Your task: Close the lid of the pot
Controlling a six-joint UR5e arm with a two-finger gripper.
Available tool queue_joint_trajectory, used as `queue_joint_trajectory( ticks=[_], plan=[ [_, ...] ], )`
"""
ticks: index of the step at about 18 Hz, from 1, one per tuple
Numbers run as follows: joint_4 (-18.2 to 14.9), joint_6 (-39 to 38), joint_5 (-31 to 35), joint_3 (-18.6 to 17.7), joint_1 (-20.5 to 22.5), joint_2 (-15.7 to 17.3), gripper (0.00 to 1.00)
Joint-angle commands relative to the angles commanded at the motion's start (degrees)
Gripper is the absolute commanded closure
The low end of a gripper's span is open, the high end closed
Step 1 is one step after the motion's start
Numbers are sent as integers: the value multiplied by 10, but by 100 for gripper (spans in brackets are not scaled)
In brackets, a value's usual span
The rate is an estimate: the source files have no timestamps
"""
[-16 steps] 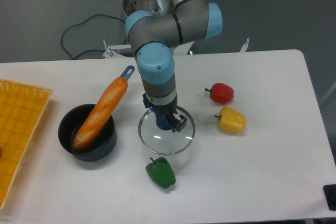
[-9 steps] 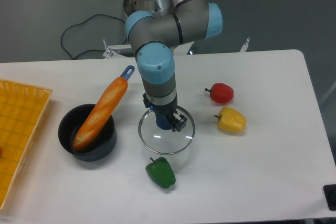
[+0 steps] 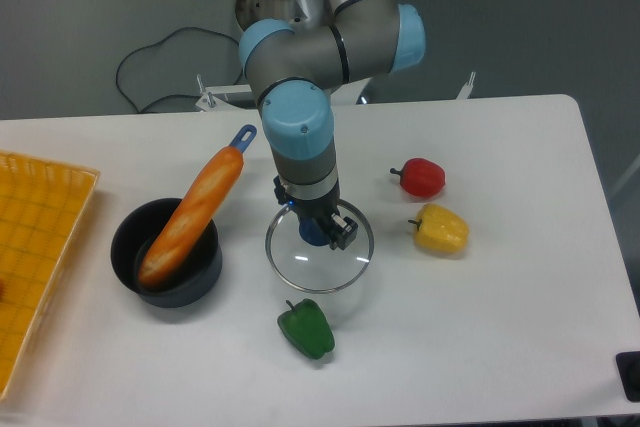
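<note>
- White tabletop (image 3: 500, 327) fills most of the view, with a grey floor and a black cable (image 3: 150, 67) behind it.
- The arm (image 3: 300, 117) reaches straight down from above, and its end effector (image 3: 318, 232) sits over the centre of the lid (image 3: 318, 265).
- The lid is held above the tabletop, just right of the pot (image 3: 165, 255) and apart from it.
- The end effector's fingers are pinched on the lid's blue knob, which shows between them.
- The pot stands near the left side, uncovered, with an orange baguette-shaped item (image 3: 192, 215) leaning out of it, its upper end pointing up and to the right.
- A blue handle (image 3: 243, 135) shows just beyond the upper tip of that item.
- A green pepper (image 3: 307, 329) lies just in front of the lid, near its rim.
- A red pepper (image 3: 419, 177) and a yellow pepper (image 3: 441, 230) lie to the right of the lid, near each other.
- A yellow tray (image 3: 35, 247) sits at the left edge, beside the pot.
</note>
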Motion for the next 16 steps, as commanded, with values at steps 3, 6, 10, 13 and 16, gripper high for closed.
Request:
queue_joint_trajectory(
  ticks=[3, 6, 10, 13, 16],
  plan=[
    [-11, 0, 0, 7, -1, 0, 53],
    [-54, 1, 13, 21, -2, 3, 53],
    [-125, 1, 46, 50, -15, 1, 53],
    [-149, -2, 61, 61, -18, -1, 53],
    [-149, -4, 56, 63, -25, 3, 53]
  ],
)
